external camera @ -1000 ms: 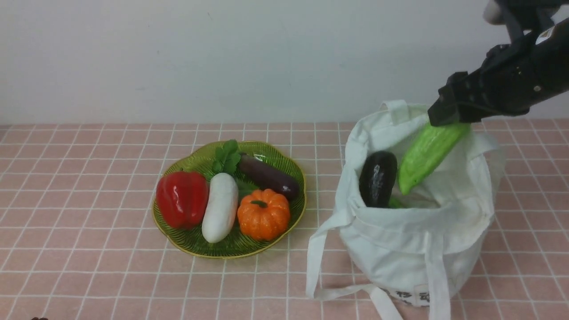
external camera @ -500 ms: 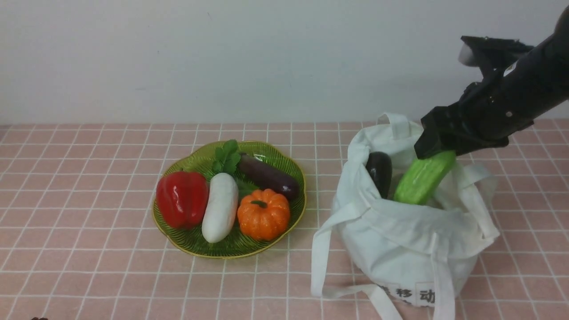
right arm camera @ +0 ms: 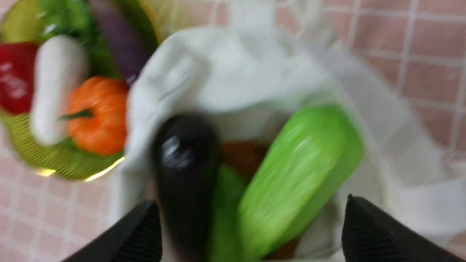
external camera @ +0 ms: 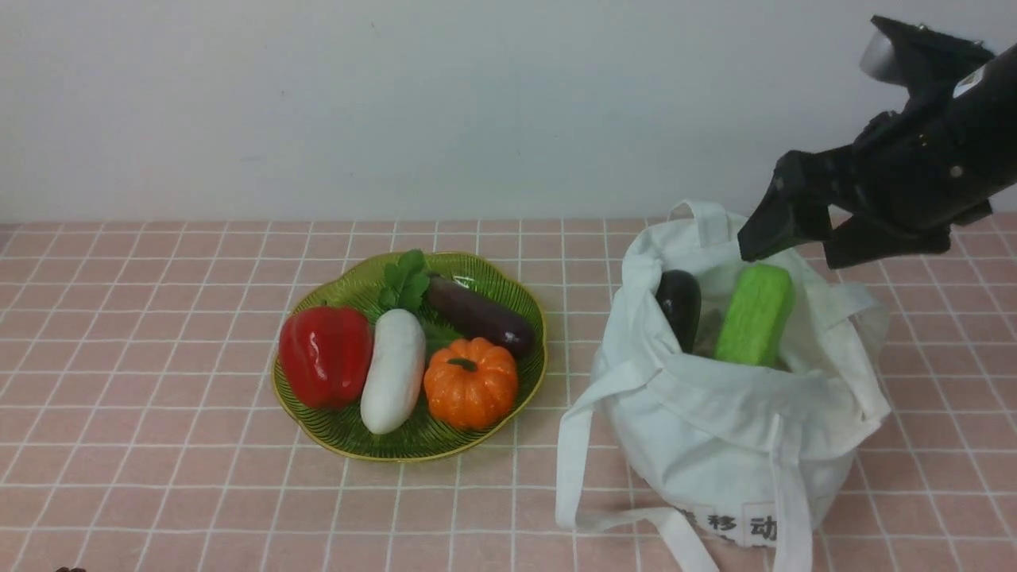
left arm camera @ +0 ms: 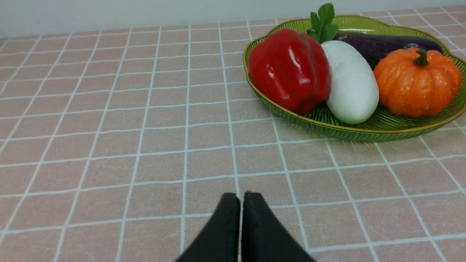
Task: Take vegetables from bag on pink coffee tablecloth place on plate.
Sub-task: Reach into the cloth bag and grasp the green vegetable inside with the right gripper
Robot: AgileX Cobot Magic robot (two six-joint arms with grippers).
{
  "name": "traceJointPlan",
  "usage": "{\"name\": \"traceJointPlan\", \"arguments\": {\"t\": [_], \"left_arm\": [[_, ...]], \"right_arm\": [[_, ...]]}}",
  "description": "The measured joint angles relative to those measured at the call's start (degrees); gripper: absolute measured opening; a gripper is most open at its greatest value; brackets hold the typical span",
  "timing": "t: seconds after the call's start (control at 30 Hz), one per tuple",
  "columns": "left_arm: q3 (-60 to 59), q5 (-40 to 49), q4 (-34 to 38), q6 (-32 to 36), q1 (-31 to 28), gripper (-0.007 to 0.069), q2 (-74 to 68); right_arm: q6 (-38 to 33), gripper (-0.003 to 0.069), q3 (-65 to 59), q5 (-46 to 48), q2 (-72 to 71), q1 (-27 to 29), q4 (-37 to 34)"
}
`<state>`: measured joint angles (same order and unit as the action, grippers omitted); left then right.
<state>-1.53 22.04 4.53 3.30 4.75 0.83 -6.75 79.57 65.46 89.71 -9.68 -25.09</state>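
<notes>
The right claw (external camera: 790, 253) is spread wide just above the green gourd (external camera: 755, 315), which stands almost upright in the bag (external camera: 715, 429).

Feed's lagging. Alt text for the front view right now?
The right gripper hangs open just above the white bag, holding nothing; a light green gourd and a dark eggplant stand in its mouth. To the left on the pink tablecloth, the green plate holds a red pepper, white vegetable, pumpkin and purple eggplant.
</notes>
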Motion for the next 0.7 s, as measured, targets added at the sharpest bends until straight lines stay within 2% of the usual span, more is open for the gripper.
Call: {"name": "traceJointPlan", "arguments": {"t": [0.17, 0.37, 0.7], "left_arm": [[0.00, 0.00, 0.00, 0.00, 0.00, -0.0006, 0.00], [0.00, 0.00, 0.00, 0.00, 0.00, -0.0006, 0.00], [0.00, 0.00, 0.00, 0.00, 0.00, -0.0006, 0.00]], "right_arm": [[-0.04, 0.0555, 0.00, 1.97, 0.76, -0.90, -0.16], [2.86, 0.0547, 0.00, 2.22, 6.65, -0.92, 3.97], [4.99, 0.0542, 0.00, -6.10, 13.80, -0.92, 5.33]]}}
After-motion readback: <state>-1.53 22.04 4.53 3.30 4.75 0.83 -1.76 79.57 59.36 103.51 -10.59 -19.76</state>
